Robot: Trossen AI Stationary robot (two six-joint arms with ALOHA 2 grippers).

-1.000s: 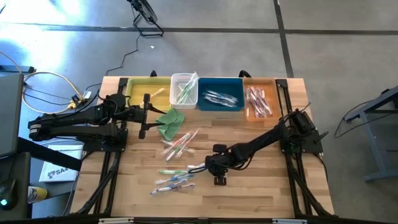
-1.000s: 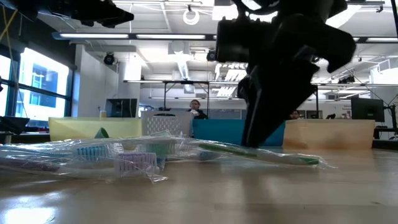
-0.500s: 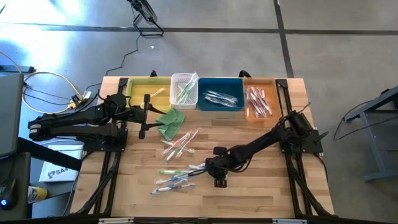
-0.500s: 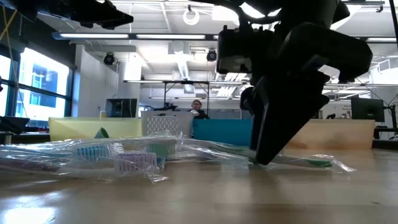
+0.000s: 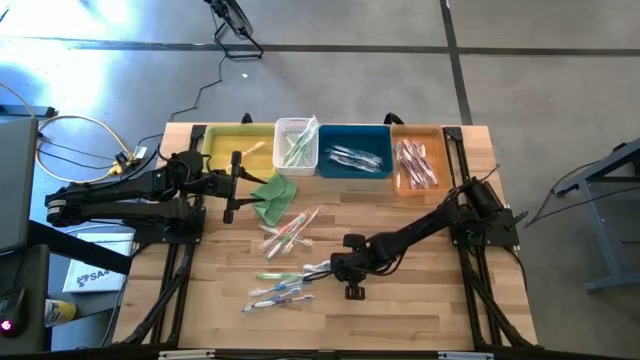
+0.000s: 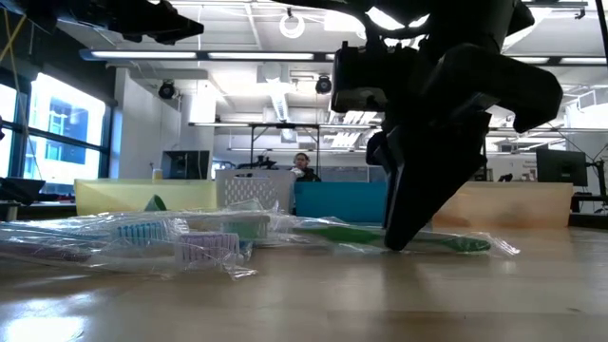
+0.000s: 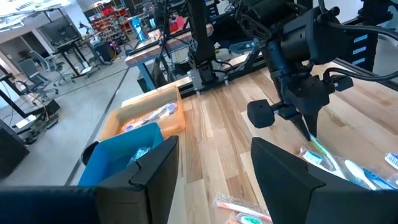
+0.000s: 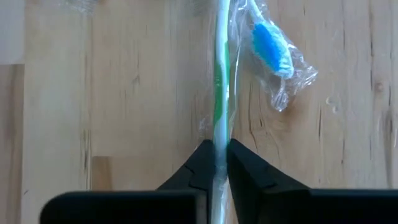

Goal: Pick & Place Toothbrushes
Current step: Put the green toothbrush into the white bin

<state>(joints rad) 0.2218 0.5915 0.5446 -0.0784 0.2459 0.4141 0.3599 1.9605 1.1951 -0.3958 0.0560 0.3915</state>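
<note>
Two dozen toothbrushes (image 5: 290, 236) across table (image 5: 420, 305)

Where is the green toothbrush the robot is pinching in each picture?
High view: green toothbrush beside the right gripper.
Low view: lying on the table, under the gripper.
Left wrist view: below the far arm.
Right wrist view: between the fingers.
Shared landmark: right gripper.

Left gripper (image 7: 211, 171) fingers stand apart in foreground — nothing between them. Past them, wooden table (image 7: 224, 140). Right gripper (image 7: 308, 121) reaches down, tips closed on green toothbrush (image 7: 315, 146). More wrapped toothbrushes (image 7: 357, 171) lie beside it — others near picture's lower edge. Orange bin (image 7: 140, 118) and blue bin (image 7: 127, 152) hold toothbrushes.
</note>
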